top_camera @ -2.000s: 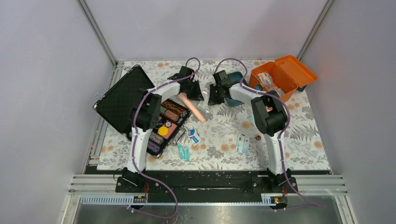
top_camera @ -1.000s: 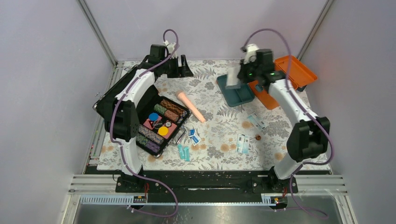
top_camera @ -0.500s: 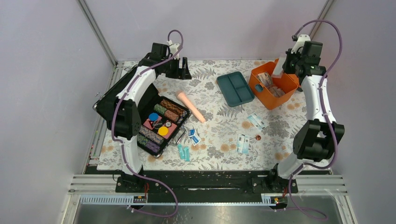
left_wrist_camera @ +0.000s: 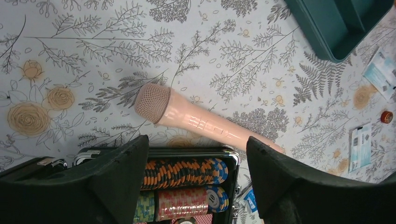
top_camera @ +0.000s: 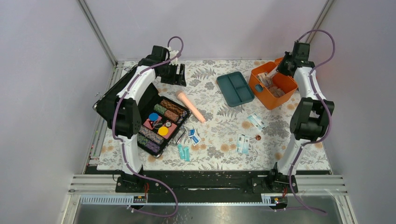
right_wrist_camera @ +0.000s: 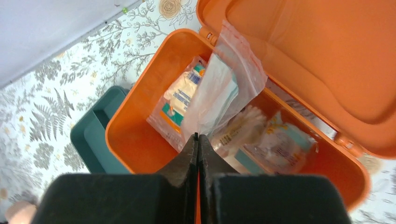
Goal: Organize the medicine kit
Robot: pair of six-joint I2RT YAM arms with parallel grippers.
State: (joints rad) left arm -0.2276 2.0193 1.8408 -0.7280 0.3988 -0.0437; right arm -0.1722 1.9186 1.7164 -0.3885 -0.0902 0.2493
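The medicine kit (top_camera: 274,94) is an open orange box at the back right, and its lid (right_wrist_camera: 317,56) is tipped back. Its dark teal tray (top_camera: 235,88) lies on the mat just left of it. My right gripper (right_wrist_camera: 196,136) is shut on the corner of a clear plastic bag (right_wrist_camera: 224,88) holding a white pad, which hangs over the kit's interior (right_wrist_camera: 135,140). More packets (right_wrist_camera: 280,140) lie inside the box. My left gripper (left_wrist_camera: 198,142) stands open with nothing in it, above a pink microphone (left_wrist_camera: 201,123) and the chip case edge.
A black case of striped chip stacks (top_camera: 159,123) lies open at the left. On the floral mat are the pink microphone (top_camera: 190,107), two white packets (top_camera: 256,121) (top_camera: 242,143), blue sachets (top_camera: 193,136), teal vials (top_camera: 183,151) and a small brown bit (top_camera: 258,137).
My right arm swung from above the teal tray to the orange box, carrying the bag, and then lowered toward it. The left gripper rose and moved aside.
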